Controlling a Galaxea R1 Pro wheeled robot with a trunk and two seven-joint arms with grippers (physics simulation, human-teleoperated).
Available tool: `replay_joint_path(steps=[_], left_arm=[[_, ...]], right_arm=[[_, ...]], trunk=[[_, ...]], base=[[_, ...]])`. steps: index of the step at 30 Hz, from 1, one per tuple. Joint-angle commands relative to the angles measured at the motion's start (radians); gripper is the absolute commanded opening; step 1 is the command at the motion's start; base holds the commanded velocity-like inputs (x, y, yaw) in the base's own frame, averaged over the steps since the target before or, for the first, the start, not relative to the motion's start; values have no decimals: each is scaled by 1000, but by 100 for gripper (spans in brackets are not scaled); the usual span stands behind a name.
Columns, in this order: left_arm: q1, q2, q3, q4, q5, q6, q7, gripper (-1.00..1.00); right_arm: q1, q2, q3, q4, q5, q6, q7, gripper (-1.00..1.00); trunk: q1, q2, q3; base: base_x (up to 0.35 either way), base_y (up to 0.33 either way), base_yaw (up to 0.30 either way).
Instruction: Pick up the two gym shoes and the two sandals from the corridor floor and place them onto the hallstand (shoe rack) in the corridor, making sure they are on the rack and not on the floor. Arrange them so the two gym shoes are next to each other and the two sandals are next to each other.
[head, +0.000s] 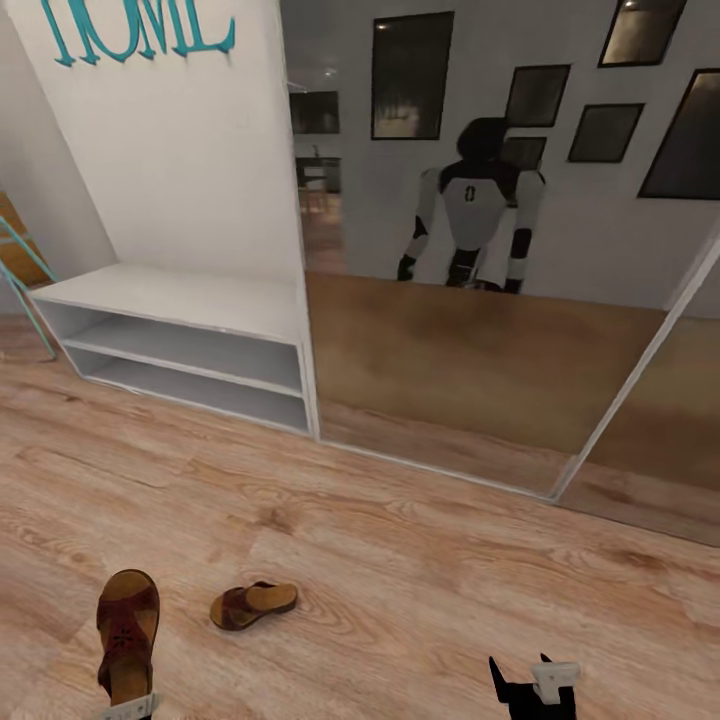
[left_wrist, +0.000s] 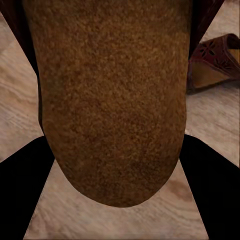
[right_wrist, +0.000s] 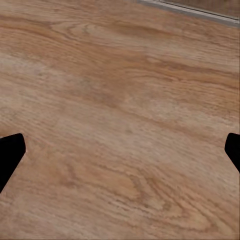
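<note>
Apparently the left gripper (left_wrist: 117, 165) is clamped on one brown leather sandal (head: 127, 630) to lift it, its mate (head: 254, 604) lies beside on the wood-grain floor (head: 420, 560), while the right gripper (right_wrist: 120, 150) hangs spread wide, free.

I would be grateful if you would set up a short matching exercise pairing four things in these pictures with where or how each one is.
Things:
1. Sandal at the left tool
2. Other sandal
3. Right tool
4. Low white shelf unit

States or places:
A. Lying alone on the floor planks
B. Open, nothing between its fingers
C. Against the wall under teal lettering
D. Held between two dark fingers, footbed close to the wrist camera

Pairs: 1-D, 2-A, 3-B, 4-C
</note>
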Motion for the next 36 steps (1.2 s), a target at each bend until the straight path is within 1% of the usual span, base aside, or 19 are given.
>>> replay_joint_path(steps=[1,36], left_arm=[[-1,0,9,1,-4,-3,-8,-100],[-1,0,9,1,-3,-3,-8,-100]], right_arm=[[0,0,-9,1,9,-3,2,100],[0,0,-9,1,9,-3,3,100]], trunk=[[0,0,-1],[0,0,-1]], base=[[90,234,278],[112,288,279]])
